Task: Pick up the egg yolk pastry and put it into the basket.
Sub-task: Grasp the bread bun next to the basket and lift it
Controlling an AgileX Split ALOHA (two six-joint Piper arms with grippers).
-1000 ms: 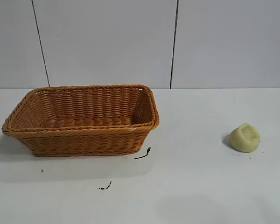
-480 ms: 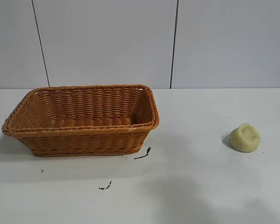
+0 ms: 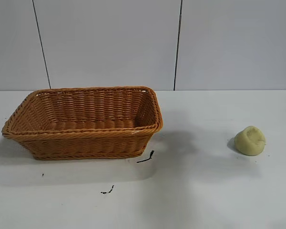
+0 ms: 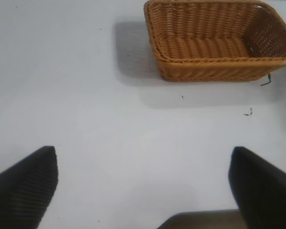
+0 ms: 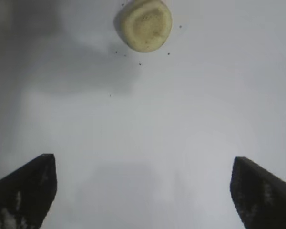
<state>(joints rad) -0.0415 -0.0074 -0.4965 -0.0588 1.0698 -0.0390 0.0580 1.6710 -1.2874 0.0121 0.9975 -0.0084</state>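
The egg yolk pastry (image 3: 250,140) sits on the white table (image 3: 205,191) at the right side of the exterior view, resting alone with its dimpled face tilted toward the camera. A few dark crumbs lie scattered on the table around it in the right wrist view. The basket (image 3: 83,121) stands well apart from it on the left side of the table, upright, with nothing visible inside. Two small black marks (image 3: 146,157) lie on the table just in front of the basket's right corner.

The right gripper (image 5: 143,191) hangs above the bare table with its two dark fingers (image 5: 24,191) spread wide; the pastry (image 5: 144,25) lies ahead of it, well beyond the fingertips and not touched. The left gripper (image 4: 143,186) is likewise spread wide over bare table, holding nothing, with the basket (image 4: 219,40) off in the distance ahead of it. Neither gripper shows in the exterior view, apart from a dark sliver at its right edge
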